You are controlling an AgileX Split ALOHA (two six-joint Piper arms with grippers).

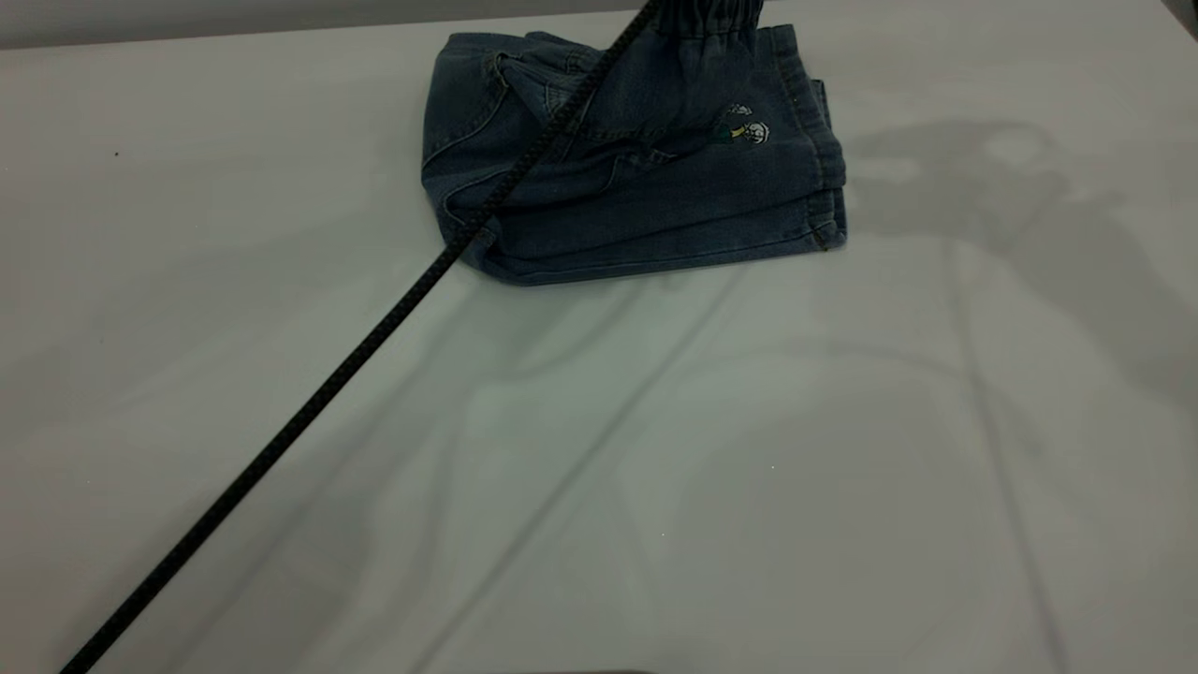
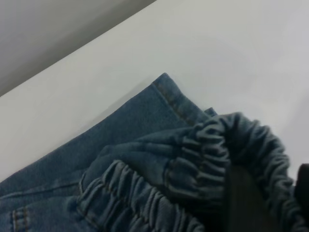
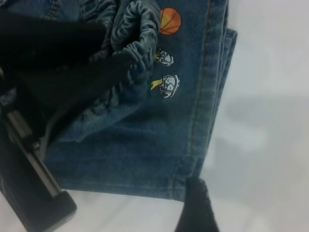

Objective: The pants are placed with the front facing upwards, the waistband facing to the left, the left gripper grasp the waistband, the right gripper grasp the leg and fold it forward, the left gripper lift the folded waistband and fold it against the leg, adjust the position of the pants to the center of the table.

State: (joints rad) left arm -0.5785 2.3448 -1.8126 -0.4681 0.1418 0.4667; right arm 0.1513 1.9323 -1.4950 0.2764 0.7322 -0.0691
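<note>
Exterior view: the pants [image 1: 636,178] are seen folded near the desk's [image 1: 655,487] far edge, the waistband [image 1: 711,14] lifted out of frame.

Left wrist view: the left end effector [image 2: 263,203] is closed on the gathered waistband [image 2: 207,154], soft, light denim hanging below it.

Right wrist view: the right end effector [image 3: 193,208] is partly seen beside the leg [image 3: 193,121] hem; its opening cannot be told. The thick elastic band is judged the firmest hold.
</note>
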